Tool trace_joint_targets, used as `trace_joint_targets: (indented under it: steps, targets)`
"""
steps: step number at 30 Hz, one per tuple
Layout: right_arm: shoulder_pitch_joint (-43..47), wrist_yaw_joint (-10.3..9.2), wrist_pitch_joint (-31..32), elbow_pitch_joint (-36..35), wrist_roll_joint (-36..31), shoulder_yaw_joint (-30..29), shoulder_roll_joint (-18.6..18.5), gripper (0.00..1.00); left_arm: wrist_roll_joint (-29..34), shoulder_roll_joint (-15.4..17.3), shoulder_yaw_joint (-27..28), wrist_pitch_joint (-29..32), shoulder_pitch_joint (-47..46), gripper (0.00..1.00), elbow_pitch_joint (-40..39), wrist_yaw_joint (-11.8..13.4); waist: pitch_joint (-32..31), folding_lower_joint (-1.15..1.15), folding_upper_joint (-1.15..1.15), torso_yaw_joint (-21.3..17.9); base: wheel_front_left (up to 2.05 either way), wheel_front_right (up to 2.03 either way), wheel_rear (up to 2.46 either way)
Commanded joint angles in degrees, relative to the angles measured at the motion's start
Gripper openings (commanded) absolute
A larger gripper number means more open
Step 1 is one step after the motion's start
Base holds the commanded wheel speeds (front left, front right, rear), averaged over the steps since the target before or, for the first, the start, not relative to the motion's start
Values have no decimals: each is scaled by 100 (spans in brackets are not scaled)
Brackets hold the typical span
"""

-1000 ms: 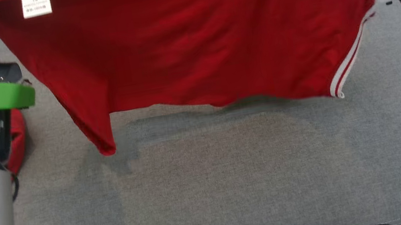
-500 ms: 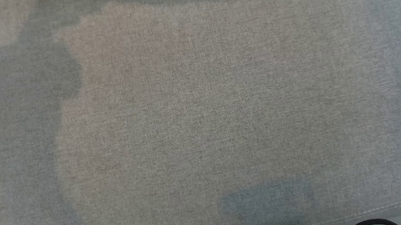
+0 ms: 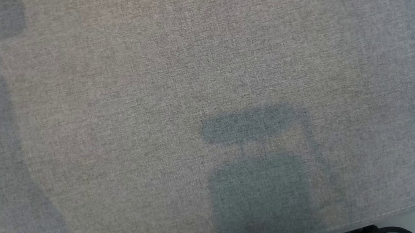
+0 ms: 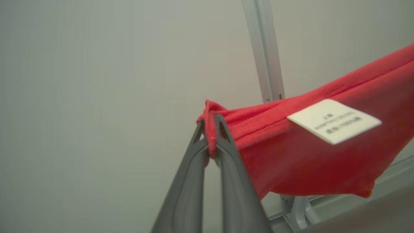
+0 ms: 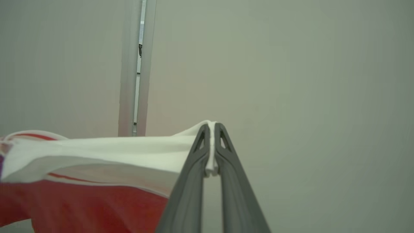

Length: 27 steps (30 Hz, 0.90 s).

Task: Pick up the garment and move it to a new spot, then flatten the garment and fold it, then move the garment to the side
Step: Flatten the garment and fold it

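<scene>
We hold garment [image 4: 307, 168] taut: left fingers [image 4: 228, 155] clamp red corner, right fingers [image 5: 223, 158] clamp white hem. We should lower both evenly, span level, onto bench [image 3: 105, 108] below fingers.

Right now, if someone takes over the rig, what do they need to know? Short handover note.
Grippers: left gripper shut on the red edge of the garment; right gripper shut on its white-trimmed edge.
Things: garment held up, spread between the two grippers, with its white label facing the left wrist camera. The head camera looks down on the grey surface.
Done: pickup.
Left: lay it on a new spot, flatten, fold, move aside.
</scene>
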Motion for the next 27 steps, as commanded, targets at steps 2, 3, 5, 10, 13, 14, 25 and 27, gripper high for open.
trace_joint_targets:
  steps: [2,3,5,10,13,14,25,27]
  targets:
    - [790,-16,-14,-192,378,89,-86,0,-124,-91,222,7,767,0,21,26,-10,-2,0,-69,0,0,0]
    - [1152,-16,-15,-294,526,134,-93,0,-189,-171,344,6,1091,0,-21,21,-59,-2,0,-80,0,0,0]
    - [1929,-16,-16,-473,846,153,-72,0,-199,-333,439,6,1817,0,12,-6,-209,-2,0,-83,0,0,0]
    - [3710,-16,-16,-670,1326,454,-33,0,-369,-726,875,4,3395,0,113,-51,-804,-2,0,-152,0,0,0]
    - [4549,-16,-15,-571,1573,670,-7,0,-453,-970,1163,7,4196,0,235,-68,-1216,-2,0,-193,0,0,0]
    - [4775,-16,-16,-539,1624,736,-3,0,-481,-1044,1256,7,4436,0,254,-69,-1360,-2,0,-211,0,0,0]
    - [6617,-20,-16,119,2252,879,370,0,-363,-1562,1889,28,6453,0,565,-70,-2623,-2,0,-387,0,0,0]
    - [6864,-20,-16,209,2241,955,384,0,-324,-1606,1932,30,6740,0,598,-71,-2818,-2,0,-421,0,0,0]
